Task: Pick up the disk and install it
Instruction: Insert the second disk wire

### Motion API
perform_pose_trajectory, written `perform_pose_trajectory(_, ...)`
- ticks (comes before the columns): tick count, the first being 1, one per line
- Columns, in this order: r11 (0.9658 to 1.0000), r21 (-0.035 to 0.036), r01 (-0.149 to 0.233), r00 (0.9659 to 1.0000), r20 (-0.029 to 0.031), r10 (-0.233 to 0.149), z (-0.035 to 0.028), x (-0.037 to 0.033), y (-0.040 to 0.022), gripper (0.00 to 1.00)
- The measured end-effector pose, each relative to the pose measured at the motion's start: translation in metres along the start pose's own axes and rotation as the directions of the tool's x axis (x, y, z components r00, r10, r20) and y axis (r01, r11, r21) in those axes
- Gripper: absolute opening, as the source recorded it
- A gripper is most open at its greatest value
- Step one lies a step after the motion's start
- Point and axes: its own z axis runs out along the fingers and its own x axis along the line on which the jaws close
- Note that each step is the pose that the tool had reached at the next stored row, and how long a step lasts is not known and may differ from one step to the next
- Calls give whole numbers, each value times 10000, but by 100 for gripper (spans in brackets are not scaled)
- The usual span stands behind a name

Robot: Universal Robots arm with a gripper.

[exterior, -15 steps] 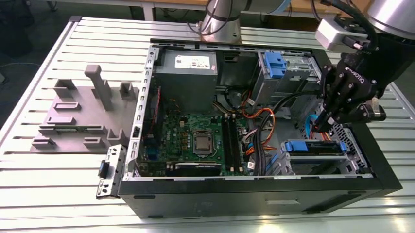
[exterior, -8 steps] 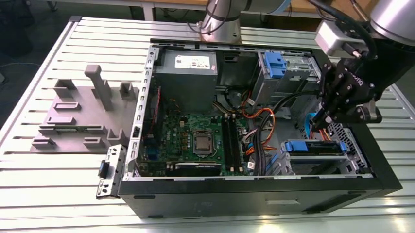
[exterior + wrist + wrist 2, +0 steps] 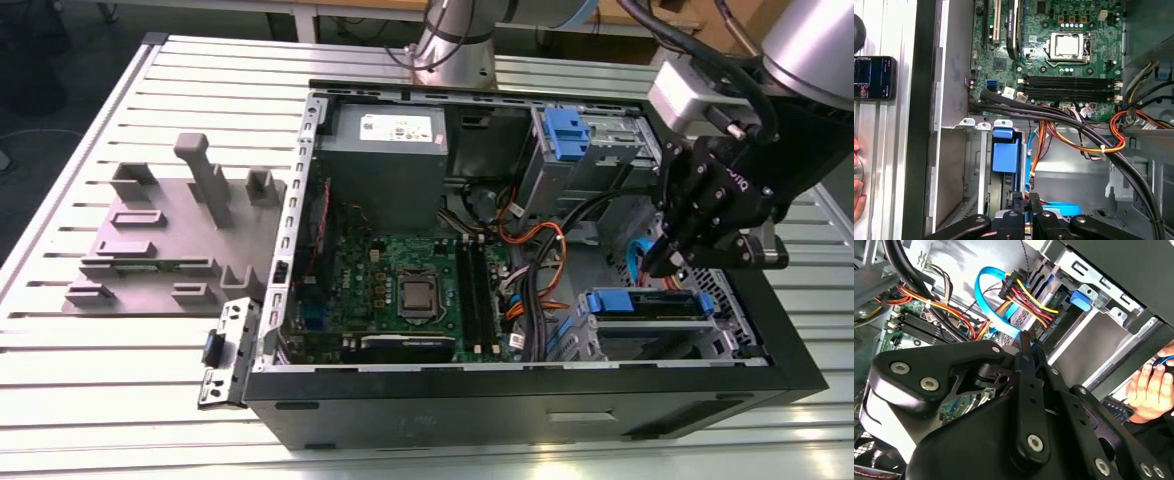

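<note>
The computer case [image 3: 534,400] lies open on the slatted table [image 3: 80,370]. Inside it, the motherboard [image 3: 400,275] is toward the exterior view's left, and the drive cage [image 3: 654,325] toward its right. The fixture block [image 3: 167,240] stands on the table, left of the case.

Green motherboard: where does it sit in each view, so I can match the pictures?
Exterior view: the green motherboard lies on the floor of the open black computer case, toward the exterior view's left.
Second wrist view: a green strip beyond the black end effector.
First wrist view: the board lies past the black cable bundle.
Shared landmark: the board's black memory slots.
</note>
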Motion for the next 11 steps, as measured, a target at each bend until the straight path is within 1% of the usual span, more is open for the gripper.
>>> perform_pose_trajectory(1,10000,74,34,10000,-5,-34,10,11,16,16)
perform_pose_trajectory(4,9998,170,58,10000,-7,-58,18,33,36,16)
perform_pose_trajectory(5,9998,185,63,10000,-5,-63,21,48,42,16)
perform_pose_trajectory(7,9998,194,72,10000,5,-72,32,82,46,16)
perform_pose_trajectory(8,9998,199,73,10000,41,-74,38,99,47,16)
perform_pose_trajectory(9,9998,206,74,9999,107,-77,43,112,47,16)
perform_pose_trajectory(11,9997,222,76,9996,269,-82,52,139,49,16)
